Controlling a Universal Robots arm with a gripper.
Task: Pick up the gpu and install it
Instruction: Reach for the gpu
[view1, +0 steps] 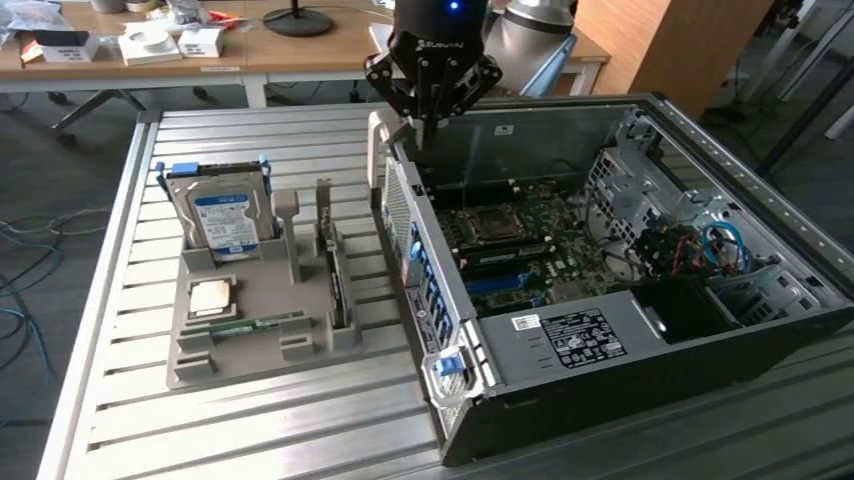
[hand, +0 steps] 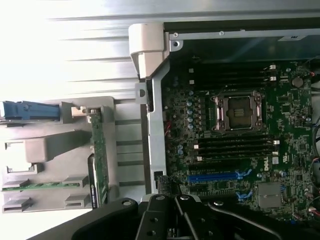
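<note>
The gpu (view1: 335, 275) is a thin dark card standing on edge in a slot of the grey holder (view1: 254, 360), with its metal bracket (view1: 323, 203) at the far end. It also appears in the wrist view as a narrow strip (hand: 97, 150). My gripper (view1: 424, 128) hangs above the rear edge of the open computer case (view1: 587, 335), apart from the gpu and toward the exterior view's right of it. Its fingers (hand: 192, 222) are shut with nothing between them. The motherboard (hand: 235, 145) lies below, with a blue slot (hand: 212, 176).
In the holder there is also a silver hard drive with a blue label (view1: 224, 218), a square chip (view1: 214, 297) and a green memory stick (view1: 260, 325). The holder and case rest on a slatted metal table (view1: 267, 430). A wooden desk (view1: 307, 50) with boxes stands behind.
</note>
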